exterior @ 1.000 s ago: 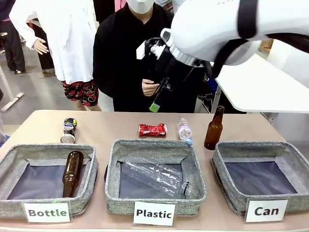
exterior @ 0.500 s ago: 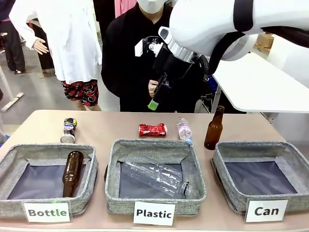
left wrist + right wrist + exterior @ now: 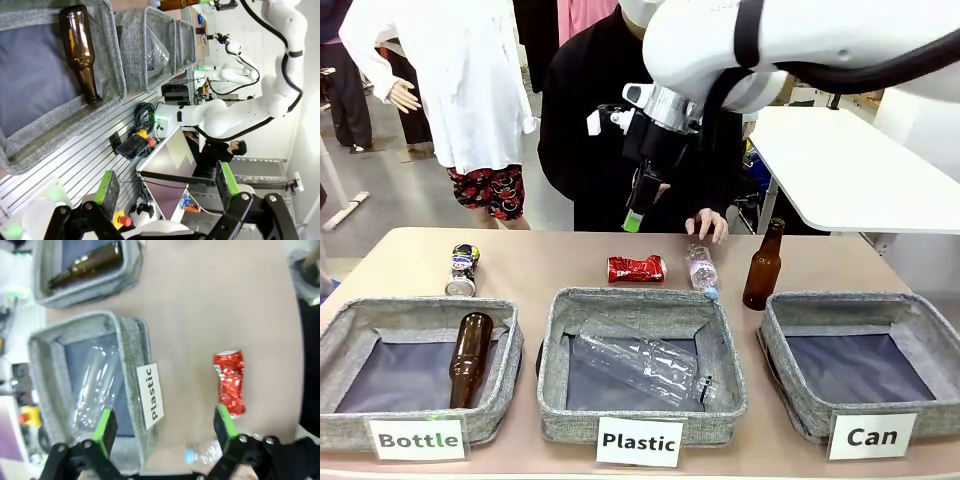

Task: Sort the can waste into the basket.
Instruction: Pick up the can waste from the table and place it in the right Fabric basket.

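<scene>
Labels "Bottle" (image 3: 417, 439), "Plastic" (image 3: 639, 441), "Can" (image 3: 871, 436) on three grey baskets (image 3: 850, 302)

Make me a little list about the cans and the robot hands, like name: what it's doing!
red can: on the table, behind the Plastic bin
dark can: on the table, behind the Bottle bin
Can basket: no can inside yet
right gripper: open, in the air near the red can
left gripper: open, holding nothing
person's hand: at the table's far edge, by the small clear bottle
</scene>
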Robot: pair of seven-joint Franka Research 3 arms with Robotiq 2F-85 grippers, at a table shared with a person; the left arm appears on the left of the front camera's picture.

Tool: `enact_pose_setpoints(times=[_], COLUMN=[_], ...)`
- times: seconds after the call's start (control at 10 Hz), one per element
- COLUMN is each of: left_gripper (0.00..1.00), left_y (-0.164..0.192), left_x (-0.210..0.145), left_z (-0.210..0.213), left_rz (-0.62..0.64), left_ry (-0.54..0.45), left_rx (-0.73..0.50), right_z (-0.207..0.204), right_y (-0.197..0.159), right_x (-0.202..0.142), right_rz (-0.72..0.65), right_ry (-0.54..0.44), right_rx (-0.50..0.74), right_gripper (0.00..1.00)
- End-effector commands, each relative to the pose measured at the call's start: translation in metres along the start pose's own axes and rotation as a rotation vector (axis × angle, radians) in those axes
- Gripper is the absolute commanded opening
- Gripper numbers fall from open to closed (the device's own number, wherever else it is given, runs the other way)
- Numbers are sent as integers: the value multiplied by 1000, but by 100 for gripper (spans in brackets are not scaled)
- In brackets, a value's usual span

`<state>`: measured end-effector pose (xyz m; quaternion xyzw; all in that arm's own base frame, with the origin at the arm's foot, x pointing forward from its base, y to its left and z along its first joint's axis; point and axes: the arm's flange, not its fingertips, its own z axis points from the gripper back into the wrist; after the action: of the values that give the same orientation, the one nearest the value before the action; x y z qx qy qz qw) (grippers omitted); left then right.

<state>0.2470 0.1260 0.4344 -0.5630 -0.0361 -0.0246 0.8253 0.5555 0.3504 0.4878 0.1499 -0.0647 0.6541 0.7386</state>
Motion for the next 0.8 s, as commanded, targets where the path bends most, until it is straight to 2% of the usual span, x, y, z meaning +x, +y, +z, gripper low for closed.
enact_pose_setpoints(times=[0.0, 0.1, 0.2, 0.3, 0.5, 0.7], left_gripper=[100, 100, 100, 100, 100, 100], left_y=[-1, -1, -1, -1, -1, -1], left_x=[-5, -5, -5, -5, -5, -5], left_z=[0, 0, 0, 0, 0, 0], left_rz=[12, 12, 12, 12, 12, 12], left_ry=[8, 8, 8, 8, 8, 8], left_rx=[5, 5, 5, 5, 5, 5], right_z=[-5, -9, 1, 27, 65, 93], right_y=[-29, -26, -1, 43, 119, 163], right_x=[19, 17, 11, -4, -44, -93], right_rz=[44, 28, 79, 112, 13, -92], right_ry=[70, 93, 74, 44, 6, -53], right_rx=[69, 77, 95, 65, 172, 186], right_gripper=[100, 100, 100, 100, 100, 100])
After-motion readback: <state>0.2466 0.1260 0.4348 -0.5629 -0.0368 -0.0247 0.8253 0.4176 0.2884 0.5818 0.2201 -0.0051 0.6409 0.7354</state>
